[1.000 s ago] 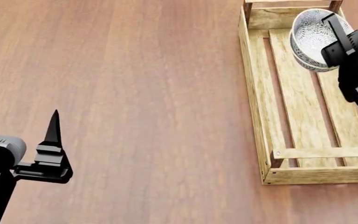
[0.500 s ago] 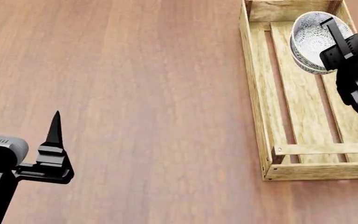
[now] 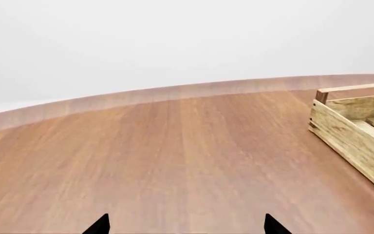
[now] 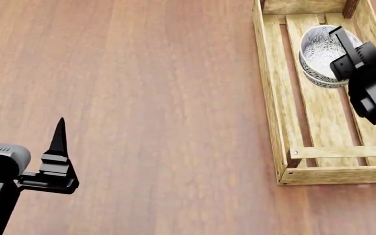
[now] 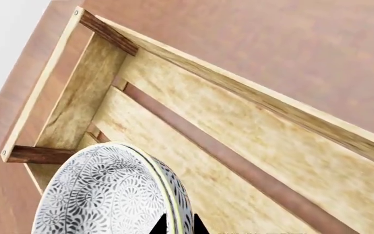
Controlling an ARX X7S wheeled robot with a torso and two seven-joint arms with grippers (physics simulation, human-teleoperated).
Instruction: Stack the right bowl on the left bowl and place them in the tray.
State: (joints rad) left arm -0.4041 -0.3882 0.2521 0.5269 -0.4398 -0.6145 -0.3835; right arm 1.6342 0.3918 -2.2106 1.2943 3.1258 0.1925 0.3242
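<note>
The two patterned grey-white bowls (image 4: 320, 54) are nested one in the other over the far part of the light-wood tray (image 4: 271, 98). My right gripper (image 4: 342, 43) is shut on their rim. In the right wrist view the stacked bowls (image 5: 102, 195) are tilted above the tray's slats (image 5: 239, 161), and the two fingertips (image 5: 163, 225) pinch the rim. Whether the bowls touch the slats, I cannot tell. My left gripper (image 4: 22, 128) hangs open over bare table at the near left, far from the tray. Its wrist view shows the tray's corner (image 3: 356, 126) off to one side.
The brown wooden table (image 4: 142, 98) spreads left of the tray. Its curved far edge (image 3: 174, 92) shows in the left wrist view. The tray's near end wall (image 4: 338, 174) and corner posts stand up from the slats.
My right gripper has brought the stacked bowls lower into the tray and less tilted. The head view has shifted a little. The left arm has stayed put.
</note>
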